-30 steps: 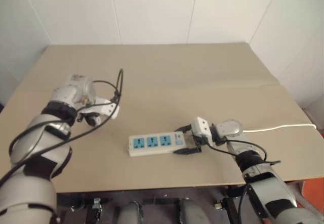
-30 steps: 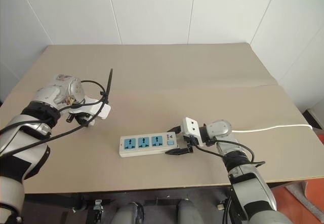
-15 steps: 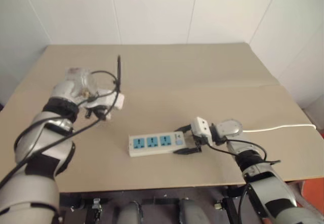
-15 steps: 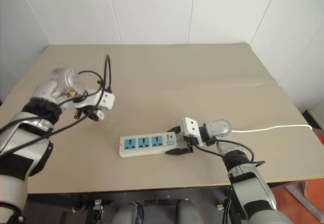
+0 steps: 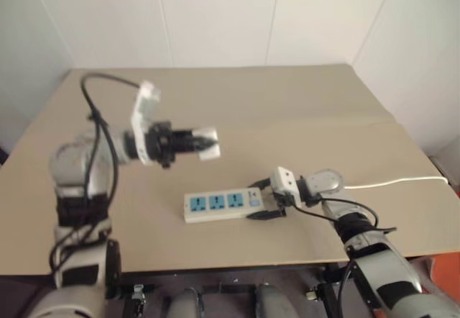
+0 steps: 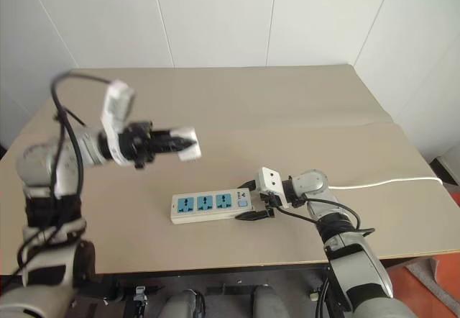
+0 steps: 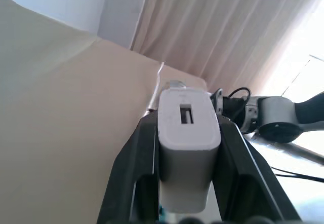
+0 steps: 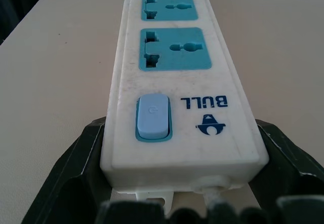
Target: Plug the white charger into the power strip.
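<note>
Left eye view: the left gripper [image 5: 205, 144] is clamped on the small white plastic cube charger [image 5: 209, 145], held above the table, well apart from the long white power strip [image 5: 221, 203], whose switch end sits between the right gripper's [image 5: 264, 201] fingers. Plugging in remains undone.

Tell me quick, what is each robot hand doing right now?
Left end effector: closed on the white charger, held up above the table.
Right end effector: gripping the switch end of the power strip.
</note>
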Robot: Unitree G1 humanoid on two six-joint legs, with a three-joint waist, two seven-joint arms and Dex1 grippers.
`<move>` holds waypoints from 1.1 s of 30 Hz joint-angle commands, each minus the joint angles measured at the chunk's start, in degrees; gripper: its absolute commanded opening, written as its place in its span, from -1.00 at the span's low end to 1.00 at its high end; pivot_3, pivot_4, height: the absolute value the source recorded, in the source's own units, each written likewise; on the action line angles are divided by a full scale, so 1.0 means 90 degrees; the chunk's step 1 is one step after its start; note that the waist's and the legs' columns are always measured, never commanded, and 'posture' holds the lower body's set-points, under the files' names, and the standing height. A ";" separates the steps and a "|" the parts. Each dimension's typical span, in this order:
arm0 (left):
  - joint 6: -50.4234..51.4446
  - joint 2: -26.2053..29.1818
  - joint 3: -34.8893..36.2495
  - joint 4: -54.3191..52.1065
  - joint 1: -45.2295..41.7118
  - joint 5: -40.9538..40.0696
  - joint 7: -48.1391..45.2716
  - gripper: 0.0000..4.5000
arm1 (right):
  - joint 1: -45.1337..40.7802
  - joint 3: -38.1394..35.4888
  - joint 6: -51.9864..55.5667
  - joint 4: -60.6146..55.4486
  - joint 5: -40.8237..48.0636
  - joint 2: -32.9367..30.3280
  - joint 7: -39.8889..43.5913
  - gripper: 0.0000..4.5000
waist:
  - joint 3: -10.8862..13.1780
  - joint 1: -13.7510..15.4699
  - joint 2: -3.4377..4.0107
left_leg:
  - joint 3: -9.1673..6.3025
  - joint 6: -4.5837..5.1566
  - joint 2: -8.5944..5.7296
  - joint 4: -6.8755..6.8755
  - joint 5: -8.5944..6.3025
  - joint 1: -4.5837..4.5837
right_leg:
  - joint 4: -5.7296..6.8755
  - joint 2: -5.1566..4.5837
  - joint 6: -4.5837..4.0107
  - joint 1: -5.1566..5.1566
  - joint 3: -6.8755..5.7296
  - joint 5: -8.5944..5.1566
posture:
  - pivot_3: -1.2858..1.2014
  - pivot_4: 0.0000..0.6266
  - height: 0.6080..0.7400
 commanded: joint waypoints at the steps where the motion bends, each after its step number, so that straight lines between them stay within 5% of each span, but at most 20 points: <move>1: -0.0132 0.0055 -0.0164 -0.0450 0.0107 -0.0453 0.0295 -0.55 | 0.0199 0.0297 0.0330 0.0199 -0.0393 -0.0079 0.0060 0.52 | -0.0001 0.0007 -0.0002 | 0.0000 -0.0003 0.0000 0.0000 0.0002 0.0004 | 0.0000 0.0000 -0.0004 0.0001 0.0001 0.0002 | 0.03 -0.52 1.00; 9: -0.0956 0.0196 -0.0738 0.0137 0.0402 -0.0583 0.0250 -0.55 | 0.0215 0.0272 0.0284 0.0293 -0.0437 -0.0068 -0.0215 0.52 | -0.0002 -0.0002 -0.0002 | 0.0001 -0.0014 -0.0001 -0.0015 -0.0002 0.0079 | -0.0039 0.0003 -0.0010 0.0085 0.0000 -0.0001 | 0.03 -0.52 1.00; 18: -0.3308 0.0179 -0.1922 0.1431 0.0556 0.0346 -0.0228 -0.55 | 0.0330 0.0276 0.0316 0.0083 -0.0430 -0.0170 -0.0238 0.52 | -0.0003 0.0025 -0.0002 | 0.0002 -0.0014 0.0000 -0.0015 -0.0002 0.0080 | -0.0041 0.0006 -0.0018 0.0085 0.0000 0.0002 | 0.03 -0.52 1.00; 33: -0.4494 -0.0427 -0.2127 0.3160 0.0012 0.0461 -0.0834 -0.55 | 0.0528 0.0334 0.0553 -0.0380 -0.0444 -0.0309 -0.0304 0.52 | -0.0003 0.0046 -0.0002 | 0.0002 -0.0012 -0.0001 -0.0015 -0.0003 0.0056 | -0.0063 0.0006 -0.0018 0.0079 -0.0001 0.0001 | 0.03 -0.52 1.00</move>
